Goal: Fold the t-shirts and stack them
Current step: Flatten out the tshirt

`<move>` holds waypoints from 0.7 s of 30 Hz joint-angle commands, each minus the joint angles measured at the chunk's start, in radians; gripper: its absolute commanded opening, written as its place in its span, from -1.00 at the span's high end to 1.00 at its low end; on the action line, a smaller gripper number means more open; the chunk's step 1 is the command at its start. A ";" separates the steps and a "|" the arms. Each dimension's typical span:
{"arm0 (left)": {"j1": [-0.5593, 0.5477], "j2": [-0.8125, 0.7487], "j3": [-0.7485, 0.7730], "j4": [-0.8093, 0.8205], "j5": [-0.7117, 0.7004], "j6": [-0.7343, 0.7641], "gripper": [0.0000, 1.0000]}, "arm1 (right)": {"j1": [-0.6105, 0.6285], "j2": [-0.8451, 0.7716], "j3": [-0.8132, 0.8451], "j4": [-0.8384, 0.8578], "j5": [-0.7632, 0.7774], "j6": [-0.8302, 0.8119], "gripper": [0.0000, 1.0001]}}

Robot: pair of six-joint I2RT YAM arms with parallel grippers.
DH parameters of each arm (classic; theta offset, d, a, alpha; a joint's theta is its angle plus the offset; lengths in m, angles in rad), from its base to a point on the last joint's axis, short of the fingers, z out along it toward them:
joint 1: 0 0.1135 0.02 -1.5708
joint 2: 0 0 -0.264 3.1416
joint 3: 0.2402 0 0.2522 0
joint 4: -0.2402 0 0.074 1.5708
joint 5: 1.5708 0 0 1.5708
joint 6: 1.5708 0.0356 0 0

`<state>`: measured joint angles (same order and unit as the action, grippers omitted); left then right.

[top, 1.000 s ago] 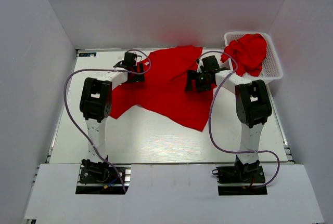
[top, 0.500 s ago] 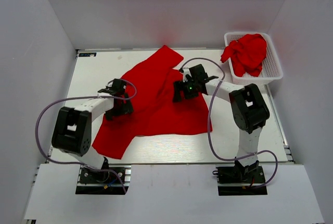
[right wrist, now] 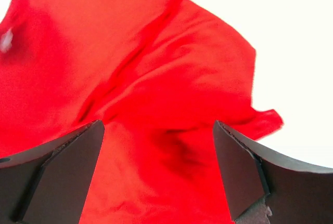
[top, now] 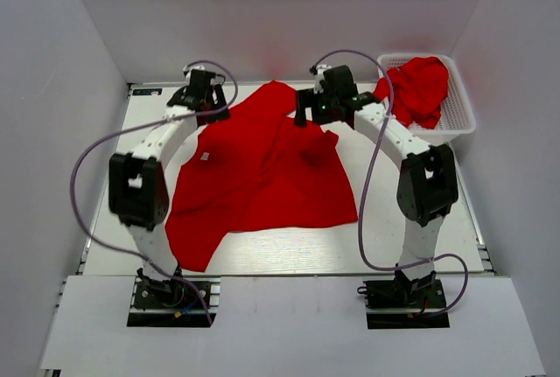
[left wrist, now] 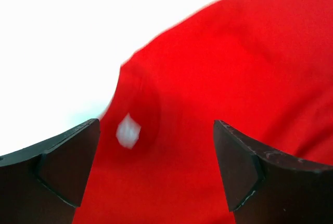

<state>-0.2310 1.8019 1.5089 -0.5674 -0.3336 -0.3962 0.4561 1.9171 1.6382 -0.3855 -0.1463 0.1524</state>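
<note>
A bright red short-sleeved cloth t-shirt [top: 262, 176] lies spread and rumpled across the middle of the white table [top: 289, 250]. Its small white neck tag [top: 204, 157] shows near its left side. The left gripper [left wrist: 156, 125] hangs by the shirt's far left edge, jaws apart and empty. The right gripper [right wrist: 158, 125] (likewise spread wide, holding nothing) hangs over the far right part. A heap of crumpled red t-shirts [top: 418, 88] sits in the white plastic lattice basket [top: 462, 116] at the far right corner.

one t-shirt [top: 262, 176] on one counter [top: 289, 250]; one red heap [top: 418, 88] in one basket [top: 461, 116]; two arms: left end effector [left wrist: 156, 122], right end effector [right wrist: 158, 122].
</note>
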 commanded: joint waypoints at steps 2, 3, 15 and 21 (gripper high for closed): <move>0.016 0.190 0.224 -0.011 -0.012 0.152 -1.00 | -0.056 0.127 0.123 -0.128 0.206 0.078 -0.81; 0.027 0.270 0.264 -0.011 0.029 0.175 -1.00 | -0.072 0.152 0.167 -0.134 0.215 0.078 -0.81; 0.055 0.499 0.409 0.055 0.173 0.418 -1.00 | -0.154 0.348 0.348 -0.184 0.156 0.015 -0.81; 0.055 0.545 0.399 0.021 0.082 0.418 -1.00 | -0.151 0.404 0.350 -0.173 0.125 -0.033 -0.81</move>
<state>-0.1761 2.3474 1.9106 -0.5404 -0.2039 -0.0029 0.2977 2.3039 1.9530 -0.5537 0.0025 0.1551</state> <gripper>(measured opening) 0.992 0.905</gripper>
